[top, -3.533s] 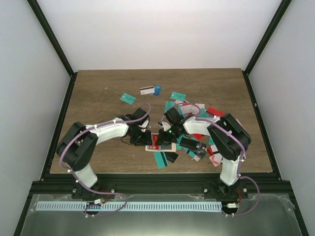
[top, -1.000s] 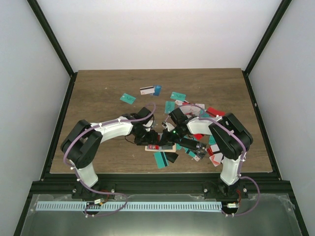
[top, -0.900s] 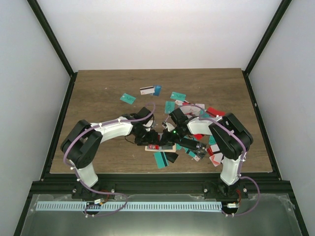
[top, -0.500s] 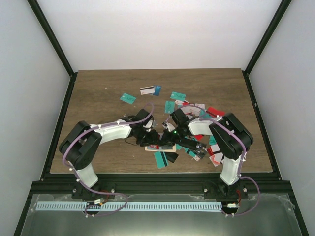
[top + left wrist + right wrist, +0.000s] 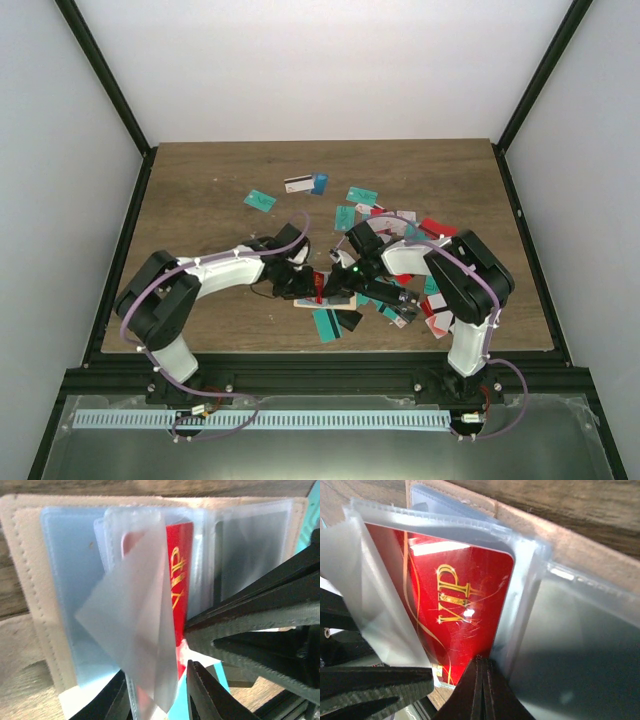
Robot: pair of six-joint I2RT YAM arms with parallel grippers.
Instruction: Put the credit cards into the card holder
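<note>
The tan card holder (image 5: 340, 300) lies open near the table's middle, its clear sleeves fanned out (image 5: 75, 580). A red card with gold VIP lettering (image 5: 455, 605) sits in one sleeve (image 5: 180, 565). My left gripper (image 5: 157, 692) straddles a loose clear sleeve leaf (image 5: 135, 630), and a gap still shows beside its right finger (image 5: 202, 690). My right gripper (image 5: 481, 662) is shut, its tips pressing on the sleeves at the red card's lower edge. In the top view both grippers (image 5: 305, 283) (image 5: 333, 287) meet over the holder. More credit cards (image 5: 259, 200) lie scattered around.
Loose cards lie at the back: a white and blue pair (image 5: 298, 184) and teal ones (image 5: 361, 195). A dense pile with a red card (image 5: 436, 227) sits under the right arm. A teal card (image 5: 326, 322) and a black one (image 5: 349, 319) lie near the front edge.
The left gripper has reached in over the holder and its jaws have narrowed round the sleeve leaf. The right gripper has stayed shut and in place on the holder.
</note>
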